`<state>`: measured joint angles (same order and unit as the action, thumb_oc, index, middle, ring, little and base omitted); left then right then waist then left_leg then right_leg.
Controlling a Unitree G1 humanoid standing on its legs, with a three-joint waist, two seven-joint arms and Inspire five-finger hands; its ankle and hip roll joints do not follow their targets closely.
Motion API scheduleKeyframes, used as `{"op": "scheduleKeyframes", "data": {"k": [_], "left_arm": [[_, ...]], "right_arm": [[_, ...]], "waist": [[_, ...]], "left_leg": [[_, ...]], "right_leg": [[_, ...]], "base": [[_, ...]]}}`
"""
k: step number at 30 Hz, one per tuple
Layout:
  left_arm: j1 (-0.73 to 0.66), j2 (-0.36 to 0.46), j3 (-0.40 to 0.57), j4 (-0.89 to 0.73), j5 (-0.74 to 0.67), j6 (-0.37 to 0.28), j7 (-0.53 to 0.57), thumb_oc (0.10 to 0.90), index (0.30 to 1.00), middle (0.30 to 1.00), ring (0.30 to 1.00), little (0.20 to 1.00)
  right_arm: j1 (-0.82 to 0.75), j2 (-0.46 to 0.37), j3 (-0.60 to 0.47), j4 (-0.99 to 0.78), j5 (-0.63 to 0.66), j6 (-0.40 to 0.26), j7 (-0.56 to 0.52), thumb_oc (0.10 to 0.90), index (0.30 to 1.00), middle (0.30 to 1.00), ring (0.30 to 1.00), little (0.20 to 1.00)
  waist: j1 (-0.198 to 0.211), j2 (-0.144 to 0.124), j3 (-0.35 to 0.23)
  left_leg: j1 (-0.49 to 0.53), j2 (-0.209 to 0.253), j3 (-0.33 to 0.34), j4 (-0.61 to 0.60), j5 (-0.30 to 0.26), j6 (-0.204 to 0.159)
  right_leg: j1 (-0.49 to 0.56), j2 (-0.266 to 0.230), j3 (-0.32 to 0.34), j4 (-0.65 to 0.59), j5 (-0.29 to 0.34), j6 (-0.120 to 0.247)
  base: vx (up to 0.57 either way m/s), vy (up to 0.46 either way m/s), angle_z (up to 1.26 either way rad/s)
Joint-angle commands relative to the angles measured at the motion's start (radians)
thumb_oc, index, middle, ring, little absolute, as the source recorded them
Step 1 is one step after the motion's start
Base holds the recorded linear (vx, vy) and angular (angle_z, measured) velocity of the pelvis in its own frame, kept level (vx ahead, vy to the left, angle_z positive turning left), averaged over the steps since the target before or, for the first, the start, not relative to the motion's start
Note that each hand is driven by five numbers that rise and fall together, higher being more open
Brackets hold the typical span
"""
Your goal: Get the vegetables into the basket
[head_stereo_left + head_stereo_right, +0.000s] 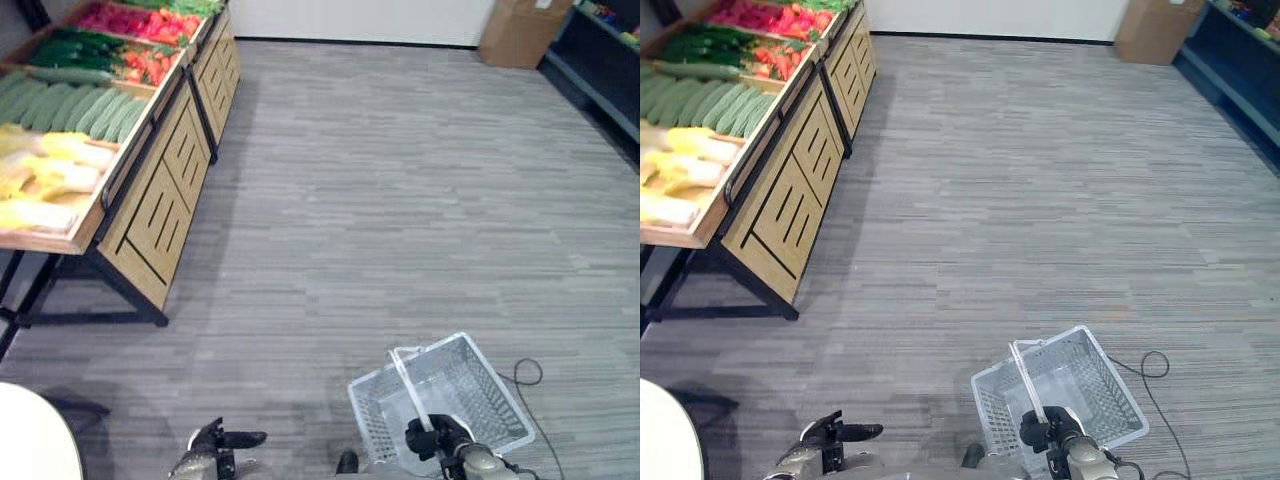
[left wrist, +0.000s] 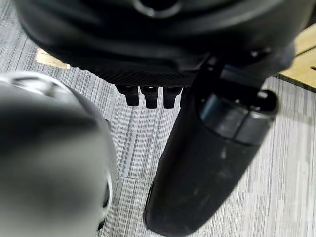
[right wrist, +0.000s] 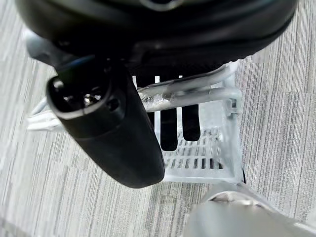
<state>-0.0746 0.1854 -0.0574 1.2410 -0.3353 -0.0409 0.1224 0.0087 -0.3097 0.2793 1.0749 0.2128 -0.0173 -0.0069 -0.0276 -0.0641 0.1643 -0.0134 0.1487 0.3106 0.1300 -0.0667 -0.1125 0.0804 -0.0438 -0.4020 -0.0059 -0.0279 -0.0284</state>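
Basket (image 1: 440,400) hangs empty from right hand (image 1: 440,437) curled round its handle, ready for far-left vegetables (image 1: 60,105); left hand (image 1: 222,441) relaxed.

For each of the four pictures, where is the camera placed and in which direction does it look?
Left eye view: on the head, looking down at the floor, the vegetable stand, the basket; both hands at the bottom edge.
Right eye view: beside it, same scene.
Left wrist view: on the left arm, looking along the left hand at the floor.
Right wrist view: on the right arm, looking along the right hand, fingers curled round the basket handle.
Both eye views and the right wrist view share the basket.
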Motion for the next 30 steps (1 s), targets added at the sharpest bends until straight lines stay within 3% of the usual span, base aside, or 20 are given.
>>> {"op": "scheduleKeyframes", "data": {"k": [1,7,9,15,30], "left_arm": [[-0.043,0.017,-0.036,0.013,-0.032,-0.035,0.014,0.900,1.000,1.000,1.000,1.000],[-0.051,0.037,-0.050,0.001,0.004,-0.032,0.006,0.900,1.000,1.000,1.000,1.000],[-0.055,0.055,-0.043,-0.004,0.019,-0.034,0.015,0.900,1.000,1.000,1.000,1.000],[-0.061,0.060,-0.064,-0.012,0.061,-0.041,0.020,0.900,1.000,1.000,1.000,1.000],[-0.052,0.020,-0.167,0.003,0.195,-0.035,-0.026,0.900,1.000,1.000,1.000,1.000]], "right_arm": [[-0.054,-0.011,-0.039,-0.026,0.029,-0.041,-0.004,0.400,0.300,0.300,0.300,0.300],[-0.055,0.007,-0.081,0.016,0.050,-0.043,-0.020,0.400,0.300,0.300,0.300,0.300],[-0.069,0.018,-0.080,0.039,0.054,-0.045,-0.021,0.400,0.300,0.300,0.300,0.300],[-0.076,0.040,-0.101,0.119,0.060,-0.044,-0.024,0.400,0.300,0.300,0.300,0.300],[-0.021,0.010,-0.187,0.274,0.028,-0.026,-0.047,0.400,0.300,0.300,0.300,0.300]], "waist": [[0.043,-0.007,0.060],[0.044,-0.001,0.066],[0.051,-0.001,0.069],[0.046,0.015,0.068],[-0.024,0.065,0.030]], "left_leg": [[0.016,-0.097,-0.156,-0.064,-0.006,0.080],[0.052,-0.131,-0.091,-0.113,-0.013,0.120],[0.068,-0.150,-0.056,-0.131,-0.023,0.143],[0.098,-0.175,0.001,-0.142,-0.049,0.174],[0.178,-0.159,0.030,-0.204,-0.028,0.145]], "right_leg": [[-0.040,-0.051,0.118,0.054,-0.061,0.100],[-0.058,-0.081,0.154,0.077,-0.038,0.128],[-0.081,-0.092,0.194,0.086,-0.016,0.149],[-0.095,-0.114,0.233,0.071,0.058,0.187],[-0.048,-0.080,0.254,0.001,0.027,0.164]], "base": [[0.08,0.218,-0.54],[0.08,0.334,-0.42],[0.04,0.316,-0.32],[0.03,0.182,-0.38],[0.03,-0.065,-0.14]]}}
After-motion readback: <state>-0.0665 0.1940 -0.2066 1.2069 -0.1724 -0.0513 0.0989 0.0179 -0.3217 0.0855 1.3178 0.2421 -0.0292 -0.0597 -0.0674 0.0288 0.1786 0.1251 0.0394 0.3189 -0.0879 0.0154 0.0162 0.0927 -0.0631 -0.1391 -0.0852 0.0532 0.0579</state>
